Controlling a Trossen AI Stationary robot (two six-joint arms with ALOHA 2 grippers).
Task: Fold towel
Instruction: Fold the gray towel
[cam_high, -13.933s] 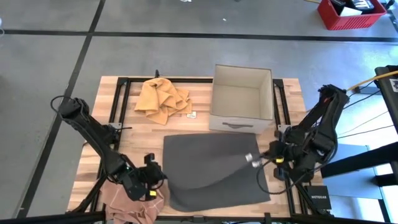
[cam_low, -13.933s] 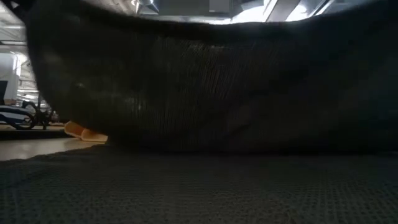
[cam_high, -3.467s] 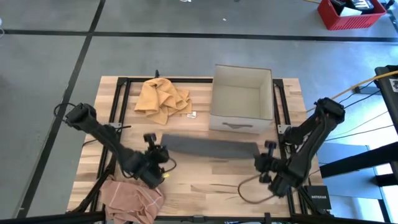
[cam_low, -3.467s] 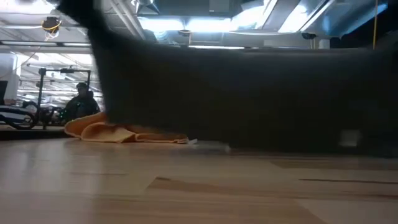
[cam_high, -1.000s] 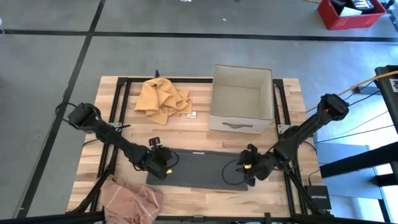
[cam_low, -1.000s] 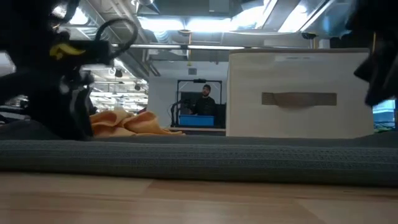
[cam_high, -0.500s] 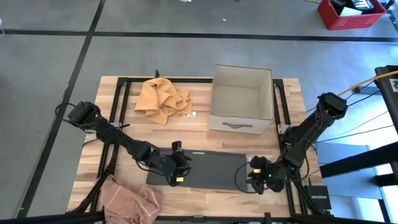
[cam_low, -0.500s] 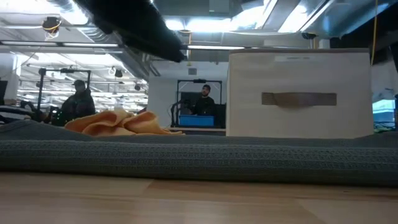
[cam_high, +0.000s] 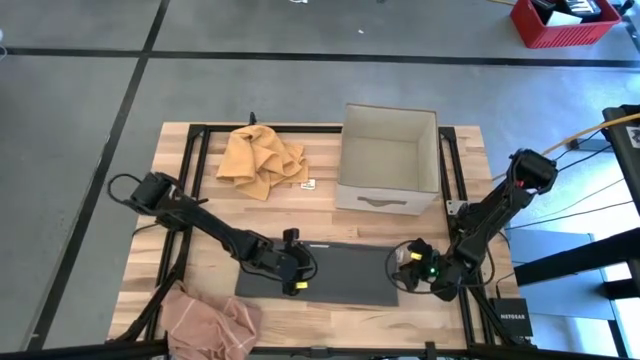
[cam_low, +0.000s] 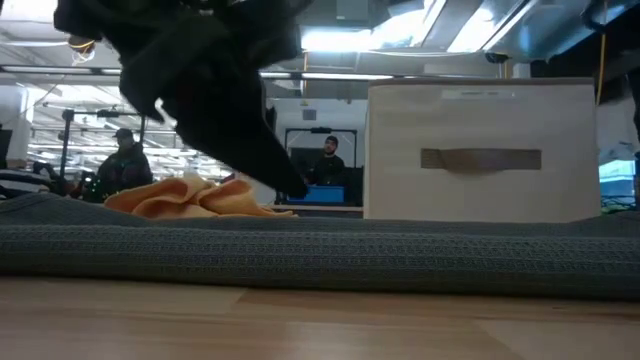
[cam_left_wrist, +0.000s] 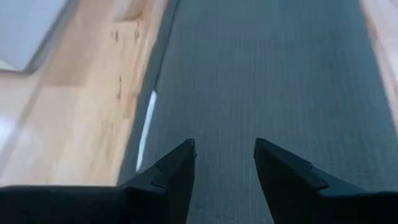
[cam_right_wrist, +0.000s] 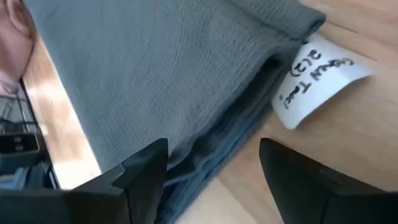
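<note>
Now, high view: grey towel (cam_high: 335, 277) lies as a flat folded strip near the table's (cam_high: 330, 215) front edge, in front of the box (cam_high: 389, 160). Left gripper (cam_high: 297, 283) has moved in over the strip's left part; right gripper (cam_high: 405, 277) sits just off its right end, where a second ago it was on the cloth.

Low view: towel (cam_low: 320, 255) rests flat across the table; left arm (cam_low: 205, 85) hangs above it.

Left wrist view: fingers (cam_left_wrist: 171, 177) parted, nothing between them, towel (cam_left_wrist: 261, 93) beneath.

Right wrist view: fingers (cam_right_wrist: 146, 168) spread wide and empty (just released), layered towel edge (cam_right_wrist: 205, 124) and white label (cam_right_wrist: 317, 78) ahead.

Judgement: this fold is laid down; a crosswise fold likely remains.
</note>
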